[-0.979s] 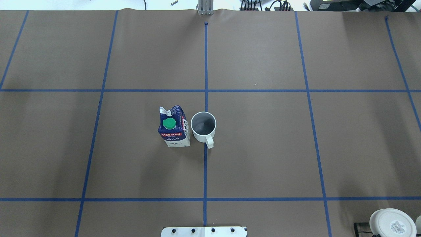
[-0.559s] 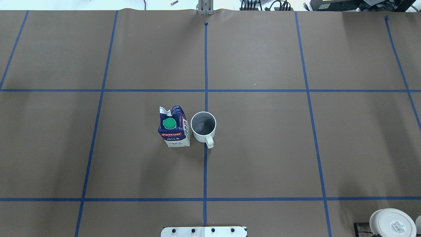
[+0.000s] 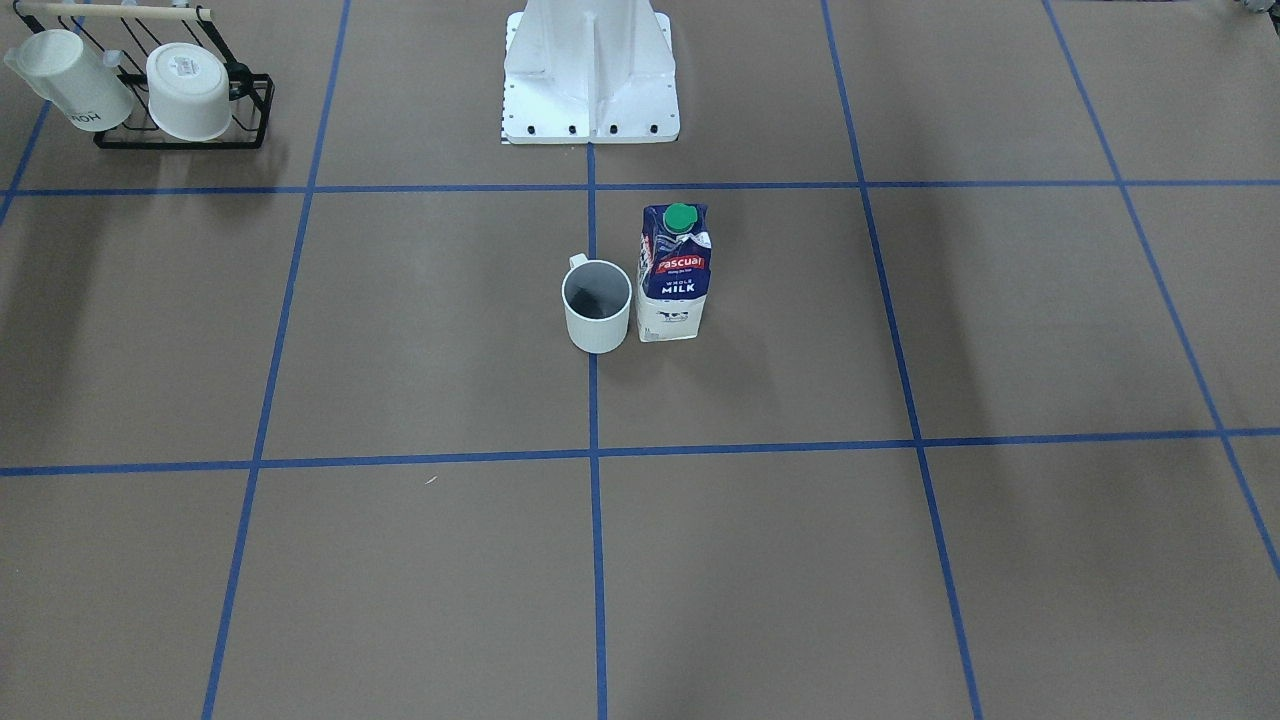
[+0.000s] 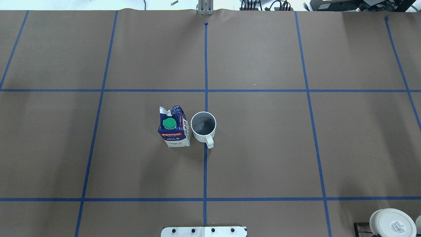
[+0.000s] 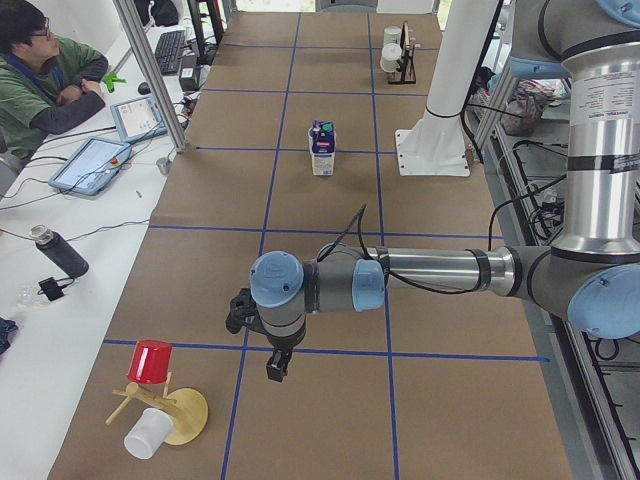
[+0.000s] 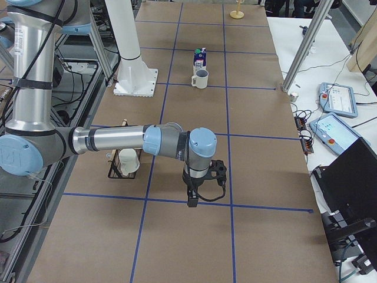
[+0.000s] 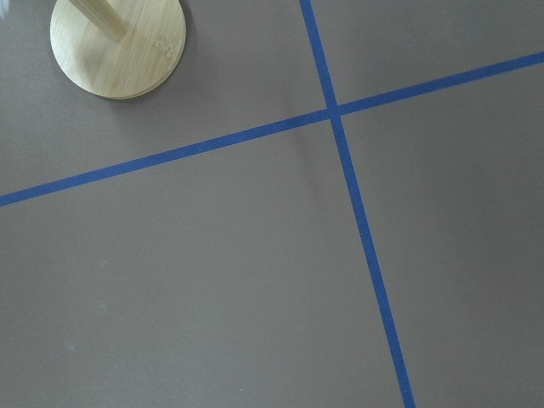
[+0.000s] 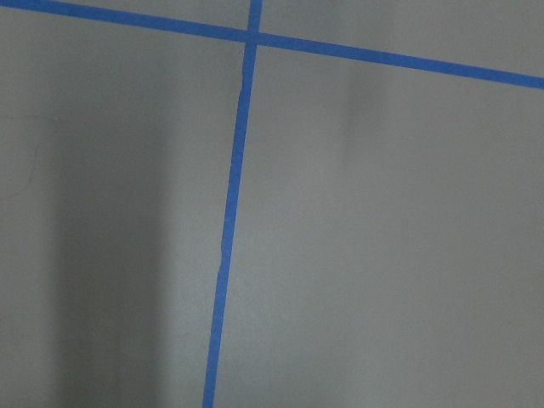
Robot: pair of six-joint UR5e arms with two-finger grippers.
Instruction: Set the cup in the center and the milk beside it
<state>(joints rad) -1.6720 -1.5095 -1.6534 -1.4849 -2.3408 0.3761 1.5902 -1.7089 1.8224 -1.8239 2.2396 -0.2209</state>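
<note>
Unmoved over the last second: cup [image 4: 203, 125] and milk [image 4: 173, 126] exactly where seen before, with no arm above either. Cup upright on the center [image 4: 230, 154] of the desk [image 4: 361, 148], astride the blue tape line, handle toward the robot. Milk upright just beside it on the robot's left, too close to tell whether touching. Judged done, or all but.

Left hand [image 5: 275, 370] and right hand [image 6: 191, 200] high over bare desk, well apart from both things. Impossible to tell from these side views whether fingers are spread or pressed together.

To finish well: leave both standing, keep arms clear of the middle, avoid any sweep past the tall carton for fear of tipping it.

Count: 1 cup, 1 milk carton, 2 arms, 2 other white mugs [image 3: 190, 92] on 1 black rack [image 3: 255, 115] toward the robot's right
</note>
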